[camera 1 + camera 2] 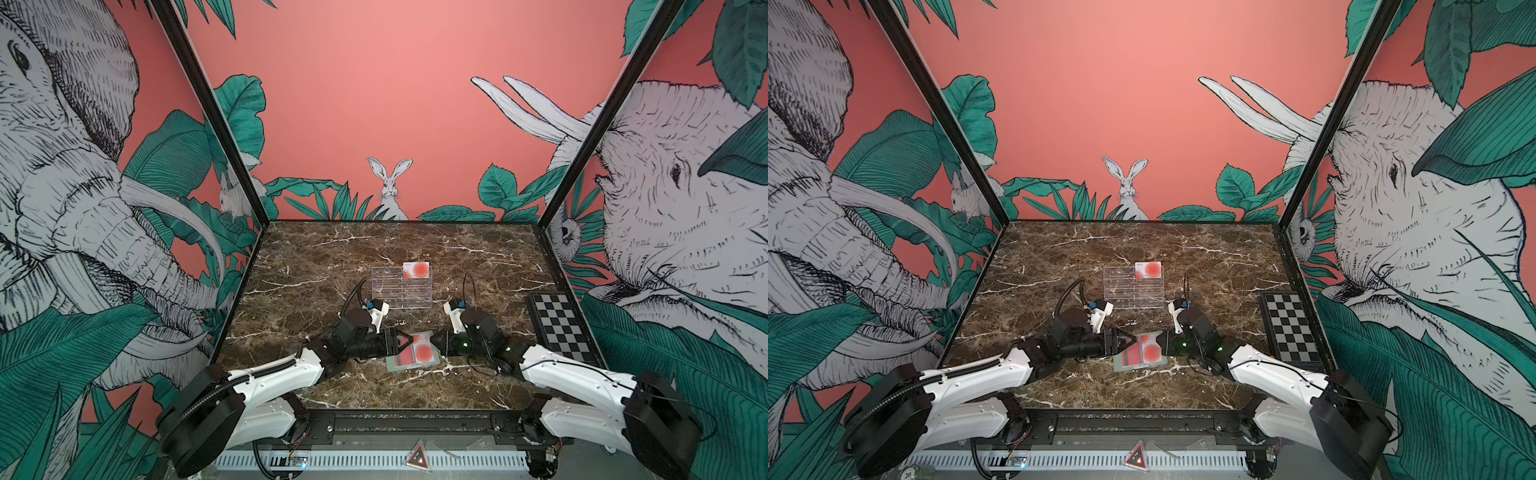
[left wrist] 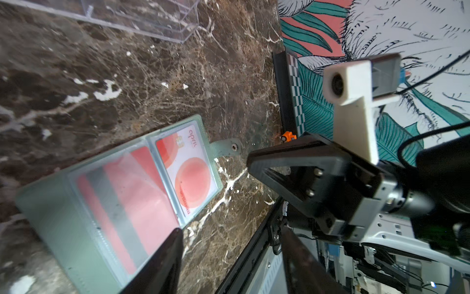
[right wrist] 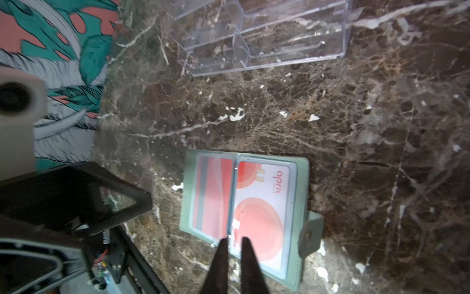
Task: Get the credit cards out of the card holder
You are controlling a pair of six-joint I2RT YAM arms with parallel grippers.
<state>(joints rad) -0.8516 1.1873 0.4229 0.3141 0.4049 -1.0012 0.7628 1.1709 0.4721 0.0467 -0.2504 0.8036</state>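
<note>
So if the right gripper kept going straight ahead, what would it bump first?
Probably the card holder: the right gripper, shut, sits at its edge, pointing across the white card in its sleeve. It may pass just above; height is unclear.

Both top views look from high above the near edge, forward and down over the whole table [image 1: 332, 249] to the back wall [image 1: 374, 104]. Each wrist camera sits close and low over the table, tilted down at the open card holder [image 2: 50, 216] from opposite sides. Both also catch the stand [image 2: 142, 23].
</note>
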